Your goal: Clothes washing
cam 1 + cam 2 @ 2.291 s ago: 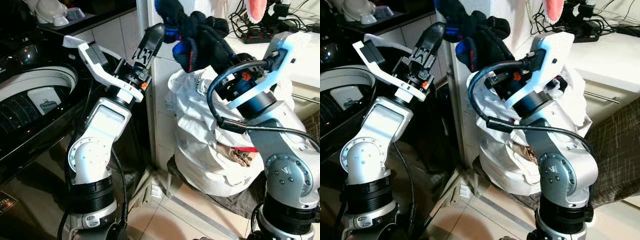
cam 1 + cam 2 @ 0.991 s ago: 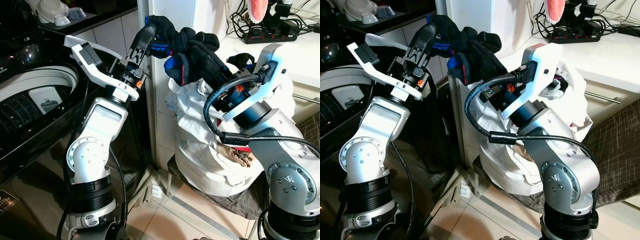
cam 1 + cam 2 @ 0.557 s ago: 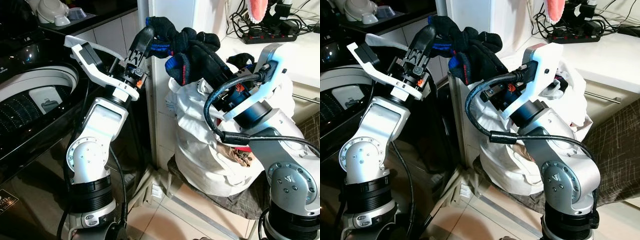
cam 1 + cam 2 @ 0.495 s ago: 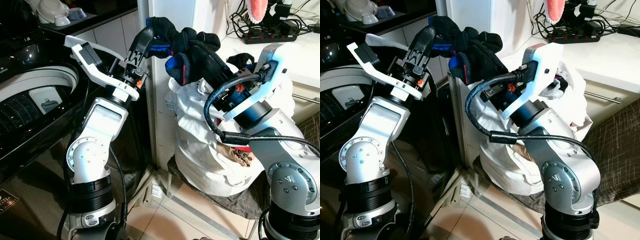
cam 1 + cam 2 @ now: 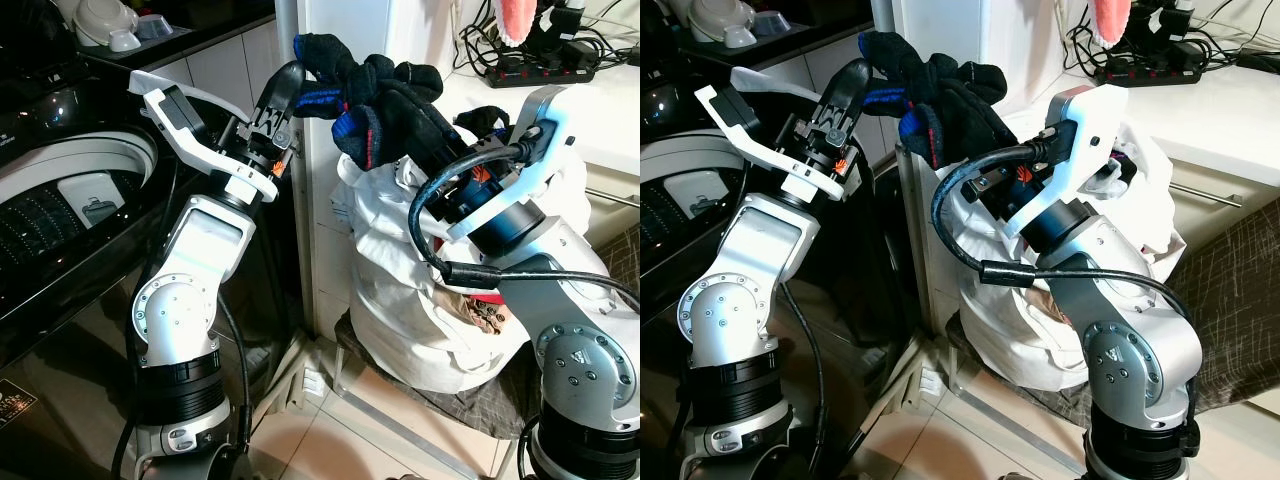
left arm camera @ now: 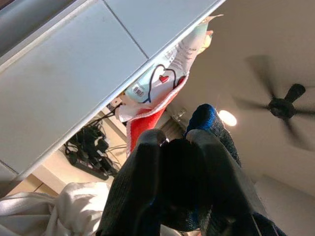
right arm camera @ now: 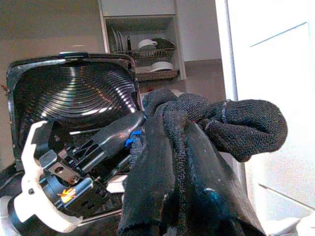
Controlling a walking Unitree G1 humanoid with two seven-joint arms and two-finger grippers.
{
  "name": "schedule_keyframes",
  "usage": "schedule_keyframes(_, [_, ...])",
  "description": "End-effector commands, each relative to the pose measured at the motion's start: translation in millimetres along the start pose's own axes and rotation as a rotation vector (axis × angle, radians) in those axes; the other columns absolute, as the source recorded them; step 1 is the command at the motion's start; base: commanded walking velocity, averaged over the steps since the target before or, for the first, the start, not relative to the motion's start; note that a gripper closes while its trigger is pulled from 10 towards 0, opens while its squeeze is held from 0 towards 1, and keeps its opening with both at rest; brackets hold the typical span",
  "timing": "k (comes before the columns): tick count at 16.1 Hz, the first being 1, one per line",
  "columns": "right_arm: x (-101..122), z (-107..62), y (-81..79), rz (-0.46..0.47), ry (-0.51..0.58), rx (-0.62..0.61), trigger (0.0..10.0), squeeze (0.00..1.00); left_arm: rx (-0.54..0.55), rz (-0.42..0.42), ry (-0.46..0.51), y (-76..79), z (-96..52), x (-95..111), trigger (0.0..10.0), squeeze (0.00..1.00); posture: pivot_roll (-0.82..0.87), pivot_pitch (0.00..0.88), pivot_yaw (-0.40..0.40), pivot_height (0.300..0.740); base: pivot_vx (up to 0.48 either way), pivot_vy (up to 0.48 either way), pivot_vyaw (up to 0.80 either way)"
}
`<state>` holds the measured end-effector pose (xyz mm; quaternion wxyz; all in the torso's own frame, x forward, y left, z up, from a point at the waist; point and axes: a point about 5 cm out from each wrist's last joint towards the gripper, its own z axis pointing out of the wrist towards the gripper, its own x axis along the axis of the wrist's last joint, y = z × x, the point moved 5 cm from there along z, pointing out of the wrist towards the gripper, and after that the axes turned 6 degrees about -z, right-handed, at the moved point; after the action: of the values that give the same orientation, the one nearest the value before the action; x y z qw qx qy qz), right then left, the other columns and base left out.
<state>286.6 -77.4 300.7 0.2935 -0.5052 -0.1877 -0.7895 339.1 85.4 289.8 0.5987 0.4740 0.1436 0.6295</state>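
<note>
Both silver arms are rising from the elbows and reaching forward. The left gripper [image 5: 288, 82] is pointing toward one o'clock, its black fingers [image 6: 140, 184] pressing together on a dark fabric. The right gripper [image 5: 970, 130] is angling toward eleven o'clock, its fingers buried in the same bundle.

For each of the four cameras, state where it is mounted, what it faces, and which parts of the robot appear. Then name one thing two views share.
Left eye, head: down at both arms, dark socks, white laundry bag, washing machine.
Right eye, head: the same scene.
Left wrist: upward past its fingers at socks and ceiling fan.
Right wrist: past socks at the left gripper and washer lid.
Shared: the socks.
</note>
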Motion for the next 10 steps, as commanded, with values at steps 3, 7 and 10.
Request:
schedule_keyframes(3, [4, 3.0, -1.3, -0.012, 0.011, 0.004, 0.0, 0.00, 0.031, 0.041, -0.013, -5.1, 2.0, -2, 0.0, 0.00, -0.09, 0.000, 0.076, 0.740, 0.000, 0.000, 0.00])
schedule_keyframes(7, [2, 3.3, 0.8, 0.009, 0.005, -0.008, 10.0, 1.00, 0.051, 0.050, 0.005, -9.1, 2.6, 2, 0.0, 0.00, -0.09, 0.000, 0.078, 0.740, 0.000, 0.000, 0.00])
schedule_keyframes(10, [2, -0.1, 4.1, 0.012, 0.003, -0.026, 10.0, 1.00, 0.127, 0.083, 0.091, -23.0, 2.2, 19, 0.0, 0.00, -0.09, 0.000, 0.079, 0.740, 0.000, 0.000, 0.00])
